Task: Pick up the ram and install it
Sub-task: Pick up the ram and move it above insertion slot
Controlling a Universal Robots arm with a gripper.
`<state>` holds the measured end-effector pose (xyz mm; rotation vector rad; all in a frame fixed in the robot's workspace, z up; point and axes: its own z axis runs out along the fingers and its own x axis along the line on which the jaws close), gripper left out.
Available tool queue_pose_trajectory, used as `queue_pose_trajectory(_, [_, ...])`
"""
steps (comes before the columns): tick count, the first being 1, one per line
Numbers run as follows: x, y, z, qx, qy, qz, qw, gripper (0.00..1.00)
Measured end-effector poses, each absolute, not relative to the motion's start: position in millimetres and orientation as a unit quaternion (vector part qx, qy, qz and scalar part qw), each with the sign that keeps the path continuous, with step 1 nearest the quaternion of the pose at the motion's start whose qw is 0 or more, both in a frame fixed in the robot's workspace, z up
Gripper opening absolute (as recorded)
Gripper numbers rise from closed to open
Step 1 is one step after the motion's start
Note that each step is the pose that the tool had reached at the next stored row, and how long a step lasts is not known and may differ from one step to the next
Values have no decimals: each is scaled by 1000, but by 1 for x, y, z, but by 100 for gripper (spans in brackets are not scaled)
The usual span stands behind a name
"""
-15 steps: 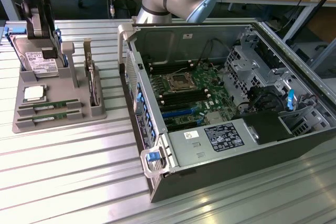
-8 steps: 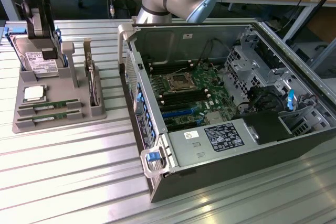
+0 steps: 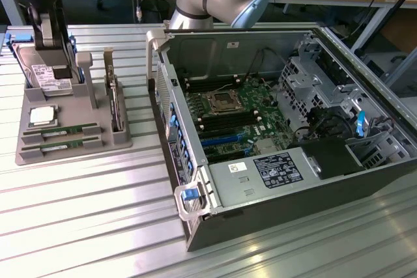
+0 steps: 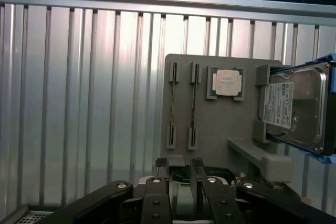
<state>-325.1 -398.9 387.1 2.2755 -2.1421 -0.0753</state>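
Two green ram sticks (image 3: 62, 129) (image 3: 57, 145) stand on edge in the slots of a grey tray (image 3: 78, 141), at the exterior view's left. In the wrist view they appear as thin strips (image 4: 172, 109) (image 4: 193, 103) on the tray (image 4: 210, 129). My gripper (image 3: 47, 27) hangs above the tray's back end, near the hard drive, apart from the sticks. Its black fingers (image 4: 157, 192) stand a little apart, and my gripper (image 4: 178, 165) is open with nothing between them.
The tray also carries a silver hard drive (image 4: 294, 108) (image 3: 42, 75), a square CPU (image 4: 227, 83) (image 3: 41, 116) and an upright card (image 3: 116, 105). An open computer case (image 3: 339, 161) lies at the exterior view's right, with its motherboard (image 3: 228, 112) and memory slots (image 3: 225, 122) exposed. The table is ribbed aluminium (image 3: 85, 213).
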Motion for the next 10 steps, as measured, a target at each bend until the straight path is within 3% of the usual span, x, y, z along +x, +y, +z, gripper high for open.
queue_pose_trajectory(10, [-325, -399, 375, 728, -685, -24, 8, 30])
